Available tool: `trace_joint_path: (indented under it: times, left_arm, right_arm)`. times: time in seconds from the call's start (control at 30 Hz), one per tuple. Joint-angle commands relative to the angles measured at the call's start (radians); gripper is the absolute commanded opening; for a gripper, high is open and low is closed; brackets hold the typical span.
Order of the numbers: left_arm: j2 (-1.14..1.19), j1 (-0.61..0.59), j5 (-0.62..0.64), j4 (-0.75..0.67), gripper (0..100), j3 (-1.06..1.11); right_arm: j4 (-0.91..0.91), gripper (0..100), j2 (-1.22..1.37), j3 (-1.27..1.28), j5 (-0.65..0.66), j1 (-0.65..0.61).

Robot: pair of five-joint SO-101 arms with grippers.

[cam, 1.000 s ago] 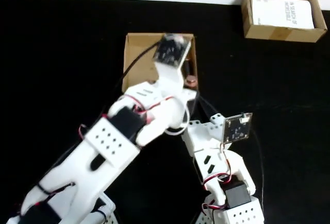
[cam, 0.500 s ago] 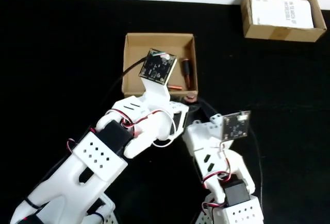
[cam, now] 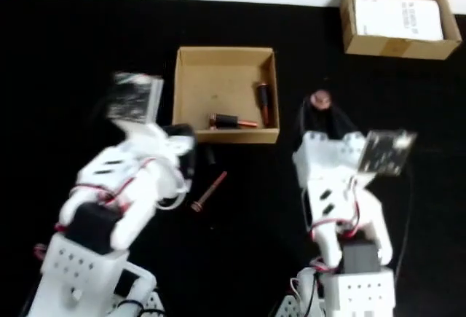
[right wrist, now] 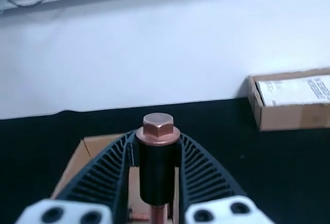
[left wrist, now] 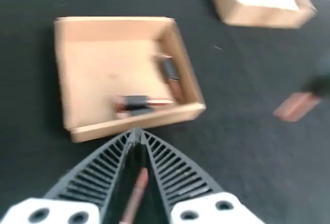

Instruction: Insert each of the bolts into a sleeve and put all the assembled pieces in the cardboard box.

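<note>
Left gripper (left wrist: 135, 133) first, from its own wrist: I am pressing its jaws together with nothing between the tips, just short of the box (left wrist: 170, 116). A loose bolt (left wrist: 134, 195) is lying on the table (left wrist: 247, 147) under the jaws. Two finished pieces are resting inside the box, one (left wrist: 136, 103) along the near wall, the other (left wrist: 169, 72) along a side wall.

From the right wrist, I am clamping my right gripper (right wrist: 156, 141) on a sleeve (right wrist: 156, 175) standing upright, with a bolt head (right wrist: 157, 127) sitting on top (the shank (right wrist: 156, 216) is poking out below). The box is showing behind it.

From above, my right arm (cam: 342, 186) is holding that piece beside the box, outside it. The loose bolt is lying near the box's front wall, beside my left arm (cam: 124, 186). A second box (cam: 397, 47) with a white booklet (cam: 399, 14) is sitting at the far corner (well apart from the rest).
</note>
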Motion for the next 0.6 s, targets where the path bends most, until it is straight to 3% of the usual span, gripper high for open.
trace_joint_path:
  times: [0.0,0.17,0.37,0.57]
  left_arm:
    - [-0.136,-0.143,-0.008,0.005,1,0.077]
    - [-0.372,-0.340,-0.006,0.006,1,0.272]
    - [-0.679,-0.496,-0.008,0.094,1,0.513]
    - [-0.656,-0.647,-0.002,0.092,1,0.644]
  right_arm:
    - [-0.016,0.6,0.260,-0.248,0.008,0.010]
    - [-0.016,0.6,0.544,-0.461,0.031,-0.028]
    - [-0.016,0.6,0.825,-0.653,0.250,-0.127]
    - [-0.016,0.6,1.070,-0.835,0.471,-0.196]
